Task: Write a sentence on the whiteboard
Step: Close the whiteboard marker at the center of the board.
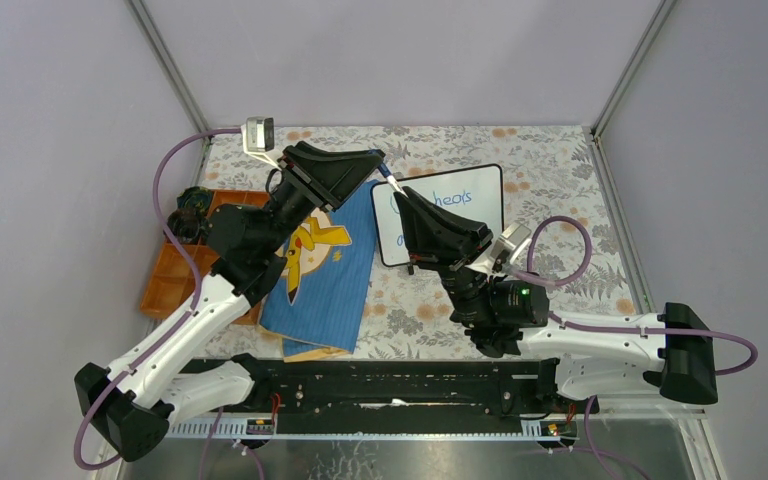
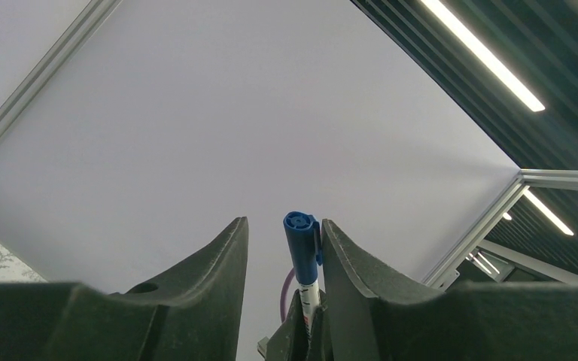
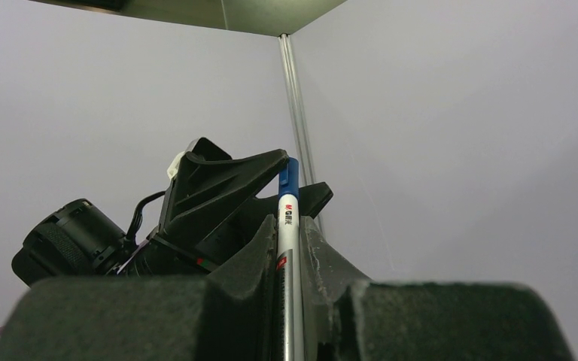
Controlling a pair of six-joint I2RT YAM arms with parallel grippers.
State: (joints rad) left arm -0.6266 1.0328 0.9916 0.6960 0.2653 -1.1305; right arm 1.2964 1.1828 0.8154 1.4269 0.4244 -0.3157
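1. Closest to the lens in the right wrist view, the right gripper (image 3: 287,222) is clamped on a marker (image 3: 288,259). The white barrel stands upright between the two dark fingers, with the blue end above them.
2. Behind that end in the same view, the left gripper (image 2: 284,223) reaches in from the left.
3. In the left wrist view, the left jaws stand on either side of the marker's blue cap (image 2: 301,239) at a middling width. The right finger is against the cap's clip, and a gap shows between the cap and the left finger.
4. From above, both grippers meet just above the centre of the frame, over the whiteboard's upper left corner.
5. The whiteboard (image 1: 472,236) lies flat on the floral tablecloth (image 1: 550,170), slightly right of centre.
6. Of the sentence (image 1: 457,198), only "heals" reads clearly, in thin blue script. Part of the rest is covered by the right gripper.
7. A blue cloth book (image 1: 332,278) with a yellow cartoon figure lies just left of the board.
8. An orange tray (image 1: 165,292) sits at the left edge of the table.
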